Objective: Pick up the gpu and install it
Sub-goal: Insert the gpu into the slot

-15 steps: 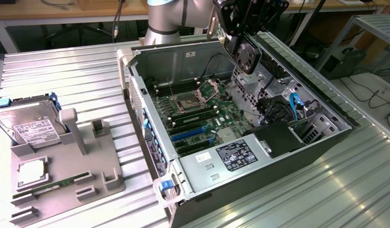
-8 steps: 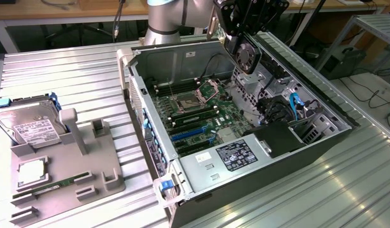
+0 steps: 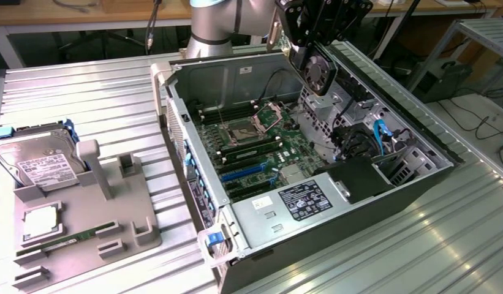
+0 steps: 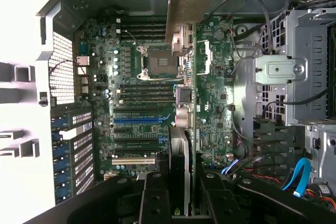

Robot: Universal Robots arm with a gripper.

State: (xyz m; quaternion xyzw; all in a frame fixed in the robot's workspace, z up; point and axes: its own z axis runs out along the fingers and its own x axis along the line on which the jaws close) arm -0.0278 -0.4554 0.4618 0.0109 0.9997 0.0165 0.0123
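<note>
On the exterior view's left, one grey tray (image 3: 128, 214) sits on the ribbed metal table (image 3: 87, 92). It holds three parts: one hard drive (image 3: 38, 159) standing at its far end, one square processor chip (image 3: 40, 223) lying flat nearer, and one green memory stick (image 3: 67, 242) just beside the chip on the near side.

In the middle lies one open computer case (image 3: 177, 122) with one motherboard (image 3: 251, 147) (image 4: 131, 77) on its floor. One labelled power supply (image 3: 304, 199) fills the case's near end.

Above the far end of the case hangs the one arm (image 3: 214, 24). Its gripper (image 3: 315, 43) (image 4: 186, 195) has two fingers (image 4: 155, 198) closed on one graphics card (image 3: 321, 70) (image 4: 212, 93). The card is held up in the air over the motherboard, clear of the slots, with its round fan facing the exterior view's left. In the wrist view it shows edge-on, its silver bracket (image 4: 191, 3) at the end away from the fingers.

At the exterior view's right, one blue cable (image 3: 380, 131) (image 4: 296, 174) curls inside the case.
</note>
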